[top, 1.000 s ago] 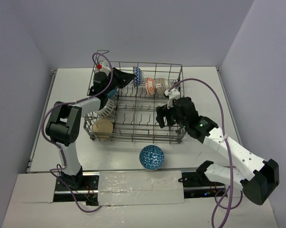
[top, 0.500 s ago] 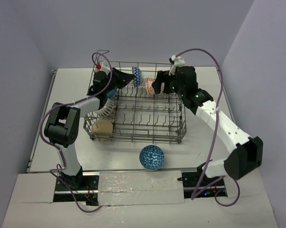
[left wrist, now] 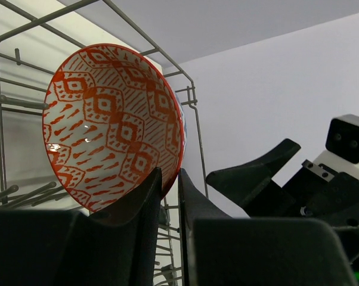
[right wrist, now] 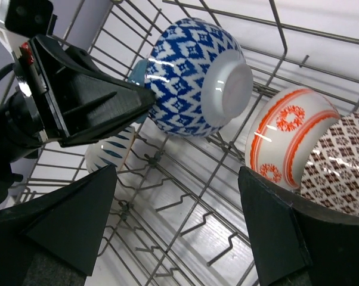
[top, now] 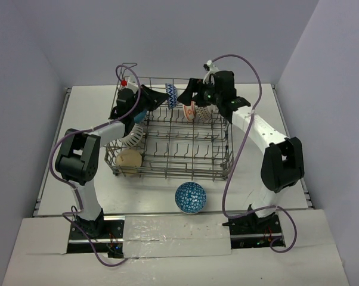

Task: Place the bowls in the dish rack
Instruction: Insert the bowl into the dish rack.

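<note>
So, left gripper (left wrist: 169,187) pinches narrow on the rim of the blue-and-white bowl (right wrist: 191,83), which is on edge at the far side of the dish rack (top: 167,173). Right gripper (right wrist: 176,179), wide and empty, faces its foot from just right. Orange-ringed bowl (right wrist: 287,137) crowds that side. Loose blue bowl (top: 191,197) waits on the worktop (top: 149,196).
</note>
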